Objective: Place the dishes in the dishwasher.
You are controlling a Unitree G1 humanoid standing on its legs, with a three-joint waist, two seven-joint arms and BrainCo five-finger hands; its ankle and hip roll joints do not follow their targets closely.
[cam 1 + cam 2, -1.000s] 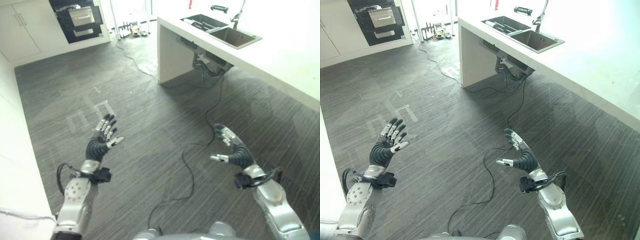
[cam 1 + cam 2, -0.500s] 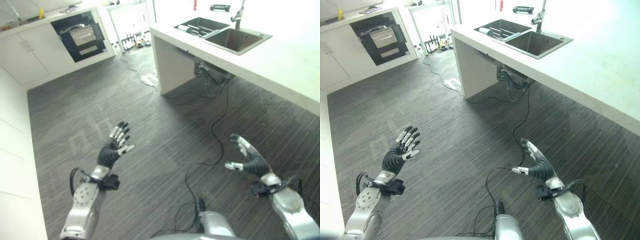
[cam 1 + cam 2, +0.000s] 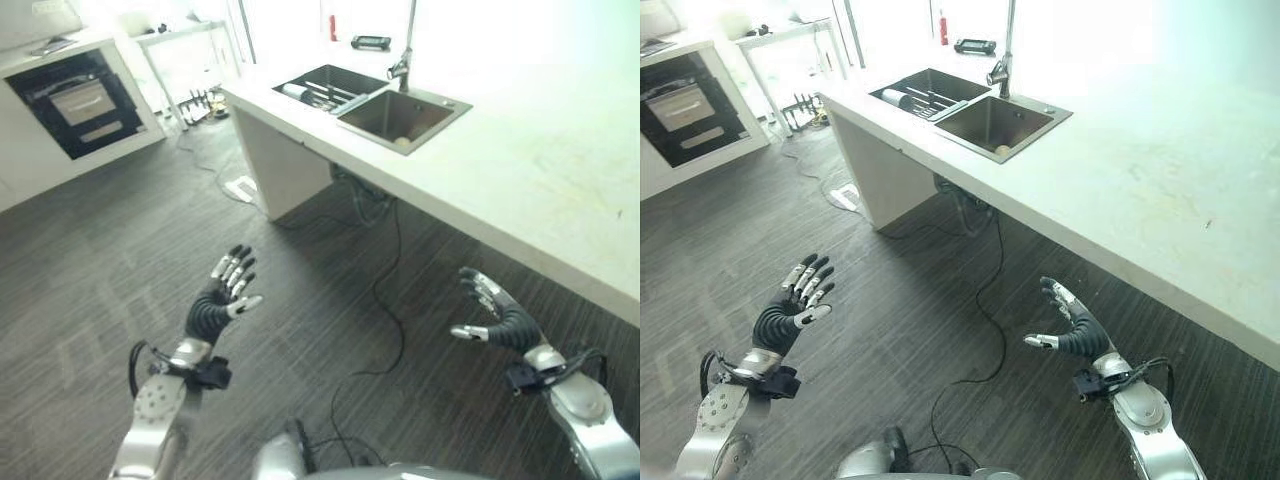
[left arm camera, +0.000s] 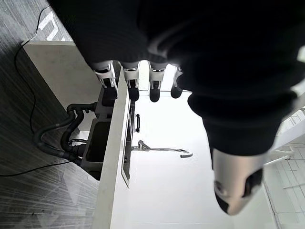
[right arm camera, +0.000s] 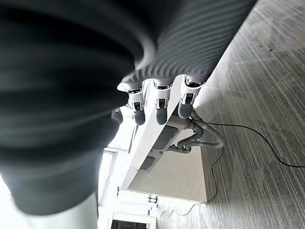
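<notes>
Dishes (image 3: pixel 912 99) lie in the sink (image 3: pixel 970 113) far beyond both hands (fingers spread, holding nothing): left hand (image 3: pixel 214 304), right hand (image 3: pixel 497 318).

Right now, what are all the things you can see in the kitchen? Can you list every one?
Counter: one, white, long, running along the robot's right.
Sink: one, steel, two basins set in the counter's far end.
Tap: one, silver, tall, behind the sink.
Dishes: a few, pale, in the far basin; too small to count.
Small round thing: one, pale, in the near basin.
Red bottle: one, on the counter beyond the sink.
Built-in appliance: one, black front, in the white cabinets at the far left.
Floor: dark grey, striped.
Left hand: one, open, held over the floor.
Right hand: one, open, held over the floor.
</notes>
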